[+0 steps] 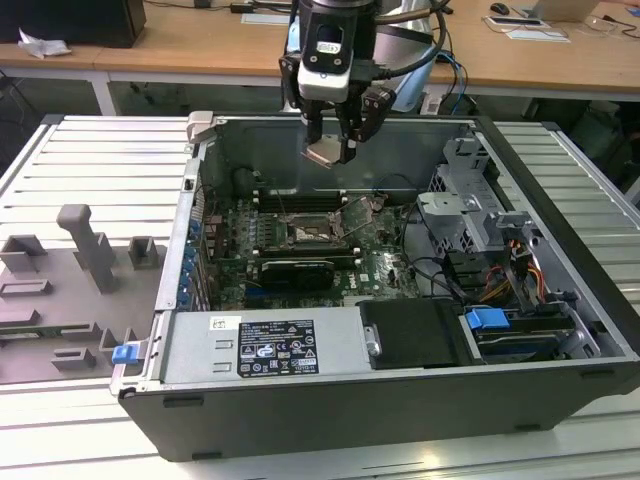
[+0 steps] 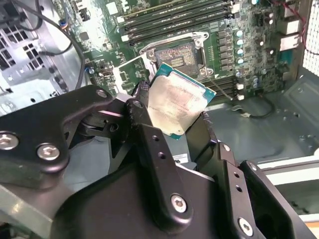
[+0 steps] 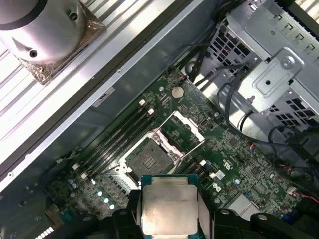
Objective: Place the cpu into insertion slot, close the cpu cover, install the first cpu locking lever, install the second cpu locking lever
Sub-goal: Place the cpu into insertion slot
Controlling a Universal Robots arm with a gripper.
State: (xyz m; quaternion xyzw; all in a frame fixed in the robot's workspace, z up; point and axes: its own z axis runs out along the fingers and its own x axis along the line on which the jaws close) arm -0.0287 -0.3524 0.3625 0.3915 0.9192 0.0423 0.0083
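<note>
One gripper [image 1: 329,149] clamps the cpu [image 3: 168,209], its print unreadable, above the insertion slot [image 3: 148,158].

Place: looking like a robotics lab or workshop
Evidence: opened computer case [image 1: 400,425] sitting on slatted metal bench [image 1: 90,150]; wooden desks [image 1: 200,45] standing behind

Silvery cpu [image 3: 168,204] aloft; insertion slot [image 3: 147,158] bare, cpu cover [image 3: 189,123] raised.

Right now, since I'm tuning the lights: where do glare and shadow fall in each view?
Exterior view: the case interior around the insertion slot sits dimmer than the ribbed table. Second wrist view: the cpu carries a pale sheen, the slot evenly lit. First wrist view: cpu top bright, slot's centre dark.
</note>
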